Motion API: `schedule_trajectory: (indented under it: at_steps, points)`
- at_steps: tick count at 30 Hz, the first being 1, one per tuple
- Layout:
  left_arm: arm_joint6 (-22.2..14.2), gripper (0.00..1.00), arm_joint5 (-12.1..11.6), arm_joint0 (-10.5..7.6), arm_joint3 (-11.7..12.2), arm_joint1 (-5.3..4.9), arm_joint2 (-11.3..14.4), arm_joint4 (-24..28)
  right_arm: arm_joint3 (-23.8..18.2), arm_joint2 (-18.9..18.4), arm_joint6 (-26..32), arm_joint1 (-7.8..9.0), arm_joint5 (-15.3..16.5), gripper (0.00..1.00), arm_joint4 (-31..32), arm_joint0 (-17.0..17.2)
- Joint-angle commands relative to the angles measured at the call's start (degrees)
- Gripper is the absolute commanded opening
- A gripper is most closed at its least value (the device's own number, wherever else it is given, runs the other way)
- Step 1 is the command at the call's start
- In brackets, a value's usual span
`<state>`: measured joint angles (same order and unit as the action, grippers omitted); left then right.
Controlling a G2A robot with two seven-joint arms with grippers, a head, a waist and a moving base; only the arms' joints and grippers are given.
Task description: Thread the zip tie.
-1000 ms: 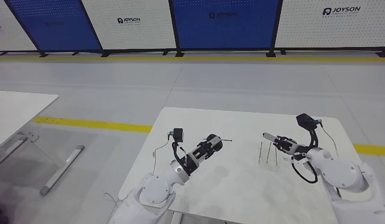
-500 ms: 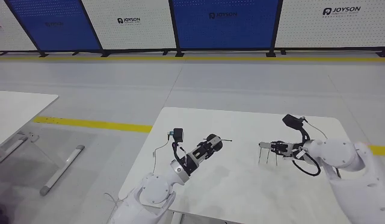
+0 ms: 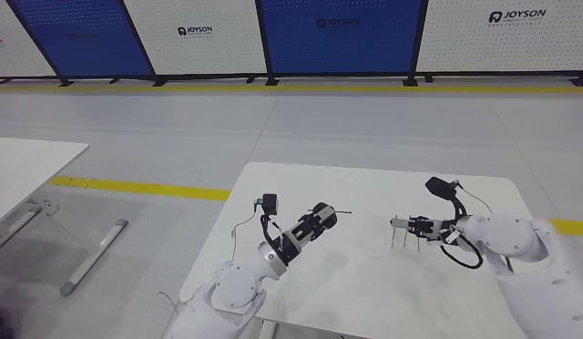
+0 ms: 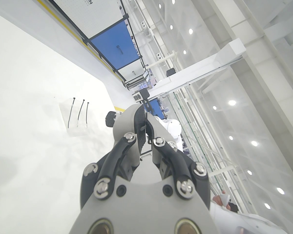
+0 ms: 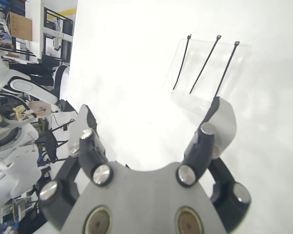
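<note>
White surface [image 3: 364,275] is carrying a clear acrylic plate [image 5: 199,47] just ahead of the right tool [image 5: 151,105], which is gaping wide and empty. Three black plastic zip ties [image 5: 204,64] are lying on it, running lengthwise away, heads farthest. Farther off, the left tool [image 4: 144,113] is pinching one thin black tie [image 3: 342,213].

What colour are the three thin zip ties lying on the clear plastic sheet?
The three thin plastic zip ties are black, seen best in the right wrist view.

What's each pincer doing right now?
Left pincer: closed on a thin black zip tie.
Right pincer: open, holding nothing.
</note>
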<state>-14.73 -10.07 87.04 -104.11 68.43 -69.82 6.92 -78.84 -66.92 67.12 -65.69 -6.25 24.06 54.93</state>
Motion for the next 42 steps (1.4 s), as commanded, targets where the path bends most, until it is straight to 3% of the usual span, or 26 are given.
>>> schedule_trajectory:
  at_steps: [1, 9, 22, 25, 29, 32, 34, 42]
  points:
    - [0.0, 0.0, 0.0, 0.0, 0.0, 0.0, 0.0, 0.0, 0.96, 0.22, 0.04, 0.0, 0.25, 1.0, -0.7, 0.27]
    - [0.0, 0.0, 0.0, 0.0, 0.0, 0.0, 0.0, 0.0, 5.99, 2.75, 0.83, -0.44, 1.19, 1.0, -3.46, -0.29]
    - [0.0, 0.0, 0.0, 0.0, 0.0, 0.0, 0.0, 0.0, 6.38, 3.02, 1.71, -0.59, 2.11, 1.0, -5.2, -1.05]
    - [0.0, 0.0, 0.0, 0.0, 0.0, 0.0, 0.0, 0.0, 4.27, 2.93, -1.77, -0.45, -0.14, 1.0, -3.05, -0.22]
    - [0.0, 0.0, 0.0, 0.0, 0.0, 0.0, 0.0, 0.0, -1.1, 3.09, -2.55, 0.1, -8.93, 1.0, 4.22, 0.38]
    - [0.0, 0.0, 0.0, 0.0, 0.0, 0.0, 0.0, 0.0, -3.24, 3.9, -0.8, 0.25, -13.23, 1.0, 8.06, -0.49]
    - [0.0, 0.0, 0.0, 0.0, 0.0, 0.0, 0.0, 0.0, -2.74, 4.0, 1.55, 0.3, -13.23, 1.0, 10.21, -1.48]
    - [0.0, 0.0, 0.0, 0.0, 0.0, 0.0, 0.0, 0.0, -2.7, 3.99, 1.8, 0.29, -13.23, 1.0, 10.33, -1.57]
